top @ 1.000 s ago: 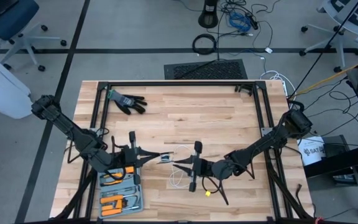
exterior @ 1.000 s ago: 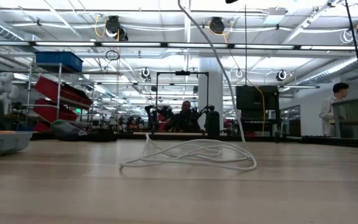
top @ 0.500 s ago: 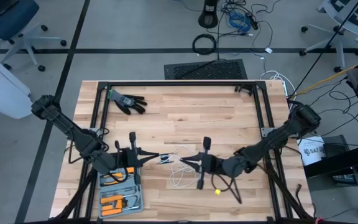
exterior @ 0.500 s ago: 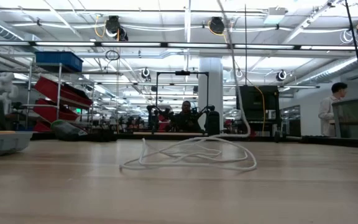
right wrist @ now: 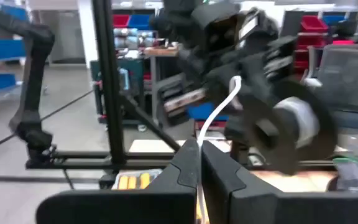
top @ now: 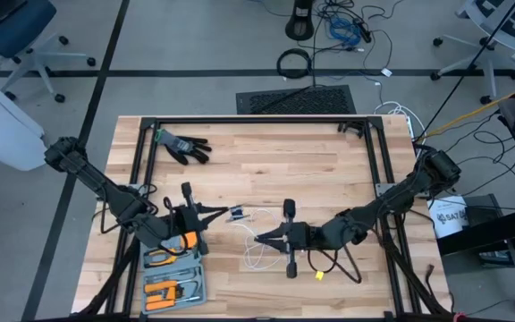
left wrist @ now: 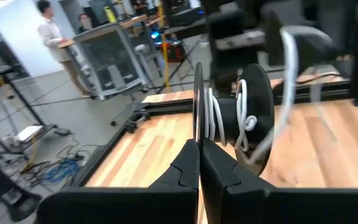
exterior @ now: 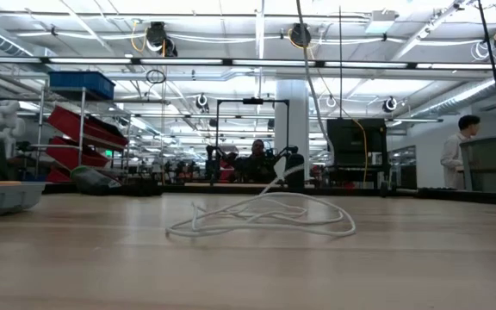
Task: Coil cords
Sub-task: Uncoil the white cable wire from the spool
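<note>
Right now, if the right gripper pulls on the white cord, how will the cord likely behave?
Probably floppy: the white cord lies in loose, uneven loops on the table. Likely light, being string-thin. Pinched in the right gripper, it would probably trail and drag its loops, while the left gripper holds the spool.

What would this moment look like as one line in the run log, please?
left gripper: shut on spool | right gripper: shut on white cord | rest of cord: loose loops on table
</note>
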